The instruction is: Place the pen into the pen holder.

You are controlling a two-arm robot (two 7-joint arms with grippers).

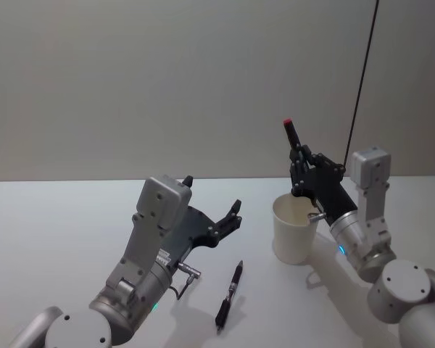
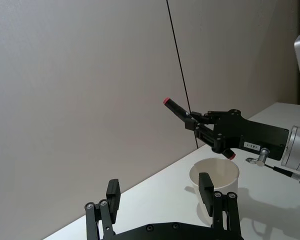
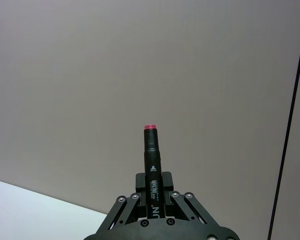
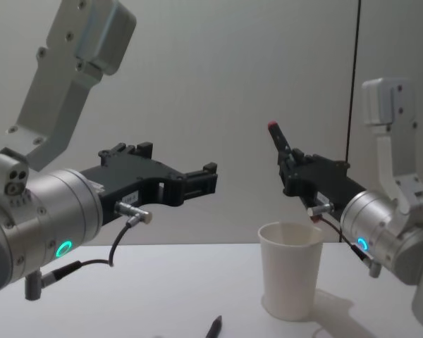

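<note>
A plain white table runs back to a bare grey wall. The pen holder, a white paper cup, stands upright on the table towards the robot's right. Behind the pen holder and to its right, a thin black cable hangs straight down in front of the wall.

The right gripper sits just above the pen holder's rim, on its far right side, with its fingers clenched on the pen. This is a black marker with a red end. It points up and leans slightly to the left, and it is above the pen holder, not inside it. The left gripper hovers above the table to the left of the pen holder. Its fingers are spread wide with nothing between them, and it is clear of the cup. A second pen, dark and slim, lies flat on the table to the left of the pen holder and nearer the robot.

The black fingers cover the middle part of the held pen, but its lower end shows below the gripper, just above the pen holder. The right arm crosses in front of part of the pen holder's rim in the head view. In the chest view the second pen is cut off at the bottom edge and only its tip is visible. The bottom of the inside of the pen holder cannot be made out.
</note>
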